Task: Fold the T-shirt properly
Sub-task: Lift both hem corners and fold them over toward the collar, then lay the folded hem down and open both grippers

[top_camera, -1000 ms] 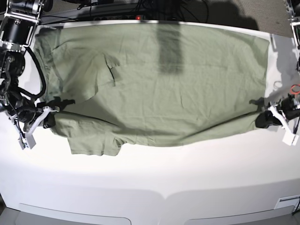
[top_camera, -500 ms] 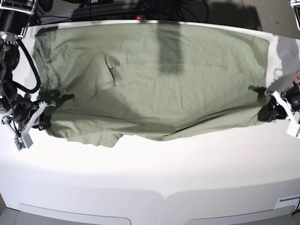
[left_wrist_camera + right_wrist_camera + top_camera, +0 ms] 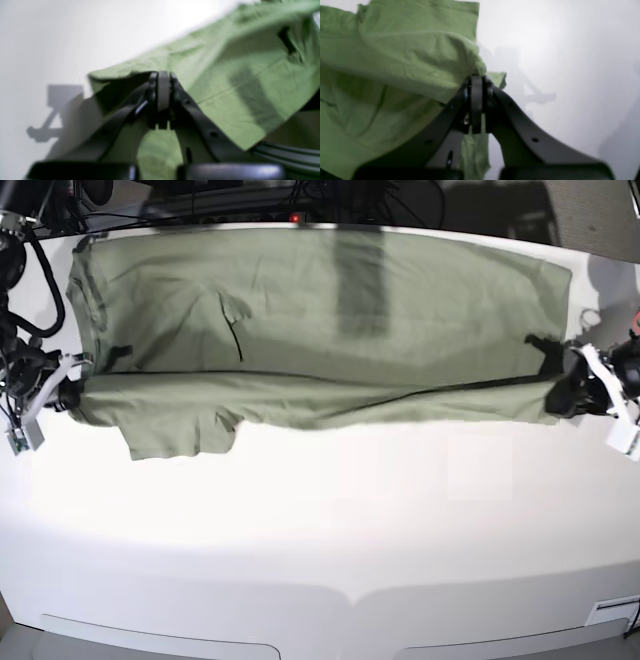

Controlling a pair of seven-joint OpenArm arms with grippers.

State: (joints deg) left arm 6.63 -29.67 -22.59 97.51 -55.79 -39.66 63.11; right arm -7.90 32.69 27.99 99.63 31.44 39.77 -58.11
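Both wrist views were blurred. The fingertips of the left gripper [image 3: 160,100] and right gripper [image 3: 476,100] hid the pinched hem of the T-shirt [image 3: 330,320]. Both arms were cut off by the base view's edges.

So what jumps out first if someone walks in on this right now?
The green T-shirt, stretched across the far half of the white table, its near edge lifted and drawn taut. At each end a pincer is shut on that edge: the right pincer at the base view's left, the left pincer at its right.
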